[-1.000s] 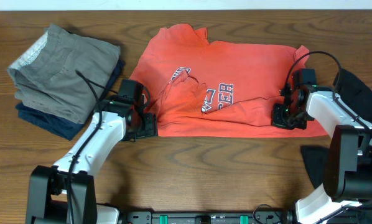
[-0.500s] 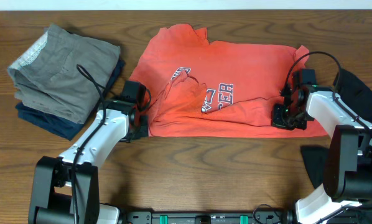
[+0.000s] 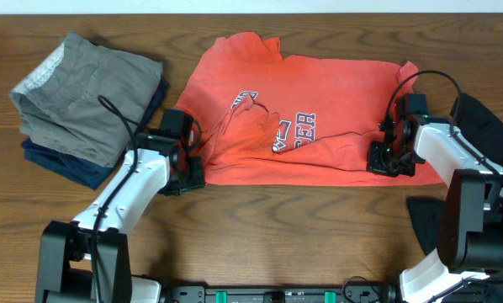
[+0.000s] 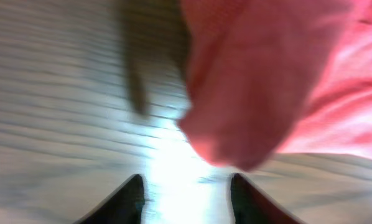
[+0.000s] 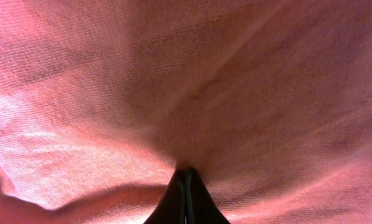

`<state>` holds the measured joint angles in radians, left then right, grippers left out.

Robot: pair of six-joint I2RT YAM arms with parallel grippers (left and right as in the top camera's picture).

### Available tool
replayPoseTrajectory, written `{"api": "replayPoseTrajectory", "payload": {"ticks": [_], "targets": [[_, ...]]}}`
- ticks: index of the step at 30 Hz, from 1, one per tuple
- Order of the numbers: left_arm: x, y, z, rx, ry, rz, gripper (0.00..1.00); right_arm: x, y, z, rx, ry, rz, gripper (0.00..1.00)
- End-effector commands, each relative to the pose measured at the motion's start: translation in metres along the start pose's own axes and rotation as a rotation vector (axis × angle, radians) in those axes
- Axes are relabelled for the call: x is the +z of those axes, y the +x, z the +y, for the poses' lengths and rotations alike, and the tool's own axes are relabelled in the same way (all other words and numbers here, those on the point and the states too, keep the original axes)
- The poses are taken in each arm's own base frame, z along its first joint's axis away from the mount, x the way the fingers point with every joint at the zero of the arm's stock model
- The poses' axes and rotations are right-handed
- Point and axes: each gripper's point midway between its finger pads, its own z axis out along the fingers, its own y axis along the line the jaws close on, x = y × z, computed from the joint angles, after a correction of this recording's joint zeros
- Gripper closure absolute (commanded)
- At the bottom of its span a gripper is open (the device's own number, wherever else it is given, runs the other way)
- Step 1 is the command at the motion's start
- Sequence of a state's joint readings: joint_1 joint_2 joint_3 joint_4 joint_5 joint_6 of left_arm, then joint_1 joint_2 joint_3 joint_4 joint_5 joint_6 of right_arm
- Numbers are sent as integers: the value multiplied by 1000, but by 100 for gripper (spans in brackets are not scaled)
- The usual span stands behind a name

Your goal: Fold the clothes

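Across the wooden counter (image 3: 277,223), the coral-red fabric T-shirt (image 3: 336,93) lies left to right; your left gripper (image 4: 186,182), jaws parted, sits just short of its left corner, while your right gripper (image 5: 186,173) pinches the right hem.

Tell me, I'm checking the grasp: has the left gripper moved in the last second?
Yes: the left gripper has shifted slightly left, away from the coral-red T-shirt corner, toward the grey folded garment.
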<state>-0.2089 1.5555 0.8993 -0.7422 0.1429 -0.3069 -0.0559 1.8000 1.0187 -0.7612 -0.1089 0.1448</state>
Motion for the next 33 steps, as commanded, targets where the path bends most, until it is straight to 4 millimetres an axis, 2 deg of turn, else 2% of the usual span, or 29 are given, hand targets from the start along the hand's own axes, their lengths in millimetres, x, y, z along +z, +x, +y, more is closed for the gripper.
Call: {"api": "replayPoseTrajectory", "payload": {"ticks": [1, 4, 7, 12, 13, 16, 18, 22, 24, 27, 30, 33], "targets": [[-5, 5, -20, 23, 85, 17, 44, 7, 6, -10, 24, 38, 30, 99], [-1, 4, -20, 38, 72, 3, 43, 7, 7, -10, 24, 39, 31, 99], [5, -2, -9, 9, 3, -33, 43, 7, 7, -10, 25, 39, 32, 99], [22, -3, -4, 2, -21, -41, 47, 7, 8, -11, 24, 40, 36, 99], [24, -3, -3, 2, -23, -38, 51, 7, 8, -10, 24, 39, 36, 99], [25, -4, 2, 2, -51, -48, 92, 7, 8, -11, 25, 39, 36, 99], [22, -9, 8, 1, -88, -74, 94, 7, 8, -11, 25, 40, 36, 99], [4, -25, 35, -4, -252, -165, 94, 7, 9, -11, 26, 41, 40, 99], [-12, -37, 52, -11, -363, -232, 94, 7, 9, -12, 33, 44, 41, 99], [-47, -53, 75, -31, -524, -353, 94, 6, 9, -17, 62, 73, 40, 99], [-67, -59, 76, -54, -527, -427, 94, 6, 10, -19, 65, 76, 43, 99], [-78, -61, 73, -66, -501, -470, 94, 6, 10, -19, 66, 76, 44, 99]]}}
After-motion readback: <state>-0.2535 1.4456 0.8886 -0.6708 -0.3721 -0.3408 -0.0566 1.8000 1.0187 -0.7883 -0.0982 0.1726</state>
